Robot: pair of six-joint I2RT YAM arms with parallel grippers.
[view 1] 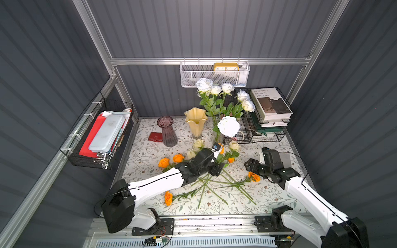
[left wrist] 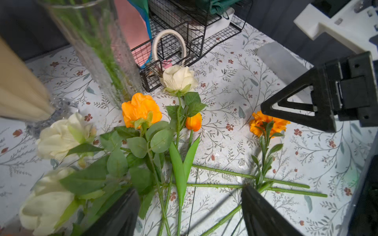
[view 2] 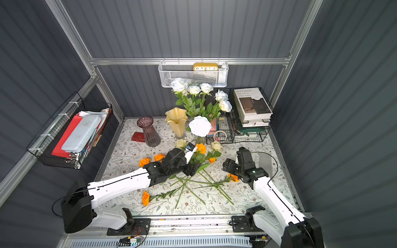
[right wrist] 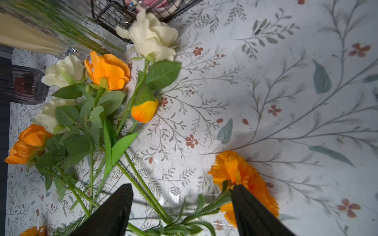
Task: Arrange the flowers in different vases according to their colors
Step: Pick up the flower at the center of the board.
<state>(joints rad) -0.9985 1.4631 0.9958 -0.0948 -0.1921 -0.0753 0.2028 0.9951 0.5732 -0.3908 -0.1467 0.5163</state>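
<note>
A: We see both jaws spread, empty: left gripper [left wrist: 188, 189] over stems [left wrist: 225, 171], right gripper [right wrist: 181, 186] beside a marigold [right wrist: 233, 169], partly behind its finger.
B: The white roses [view 1: 204, 84] stand in the clear vase [view 1: 216, 134], mostly hidden by a bloom [view 1: 228, 126].

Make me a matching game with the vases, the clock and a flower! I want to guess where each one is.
Things:
1. clear vase
2. purple vase
3. clock
4. marigold

Places or states:
a. in the white basket
b. standing beside the wallet
c. holds white roses
d. lying by the right tool

Pairs: 1-c, 2-b, 3-a, 4-d
</note>
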